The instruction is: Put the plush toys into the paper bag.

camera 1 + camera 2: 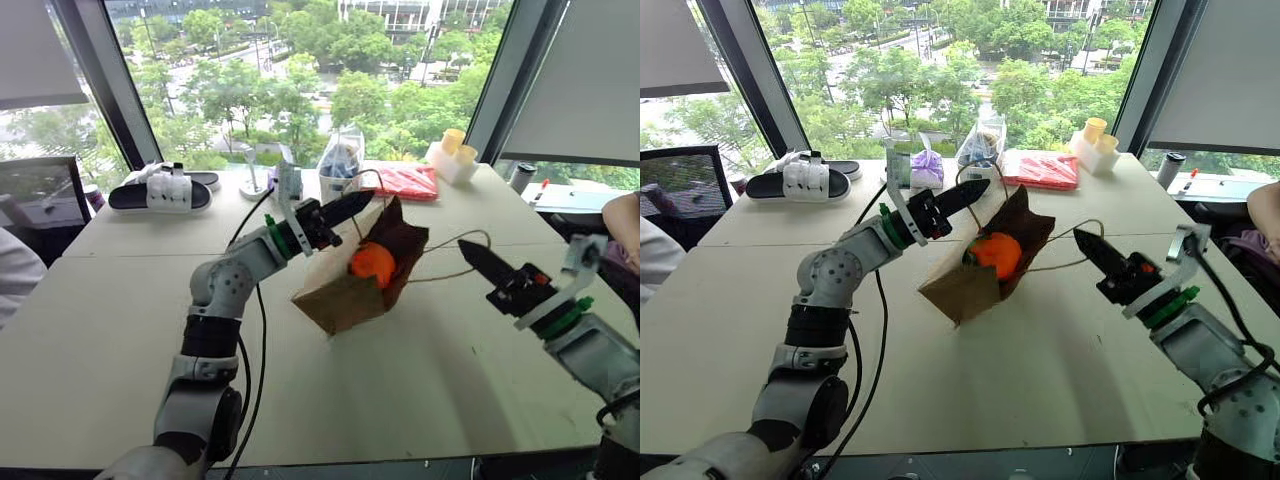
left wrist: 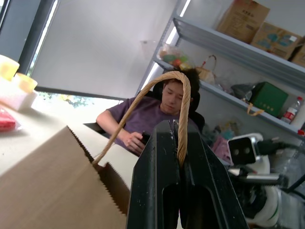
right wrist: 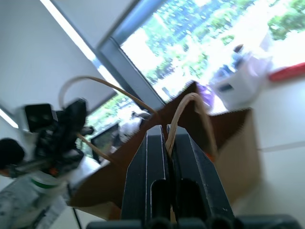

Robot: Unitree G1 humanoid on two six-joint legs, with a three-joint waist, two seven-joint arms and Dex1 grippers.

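The brown paper bag [image 1: 340, 295] stands tilted in the middle of the table, its mouth held open between my two grippers. An orange plush toy [image 1: 372, 263] sits in that mouth. My left gripper [image 1: 366, 201] hangs over the bag's far rim, shut on one tan cord handle [image 2: 143, 93]. To the right of the bag, my right gripper [image 1: 465, 249] is shut on the other cord handle [image 3: 183, 102], which stretches from the bag to its fingertips.
Along the far edge lie a red flat packet [image 1: 405, 182], a purple pouch [image 1: 927, 168], a clear bag of items [image 1: 342, 160], black-and-white sandals [image 1: 160, 190] and a white box with yellow cups [image 1: 452, 158]. A person's arm [image 1: 625, 225] reaches in at the right.
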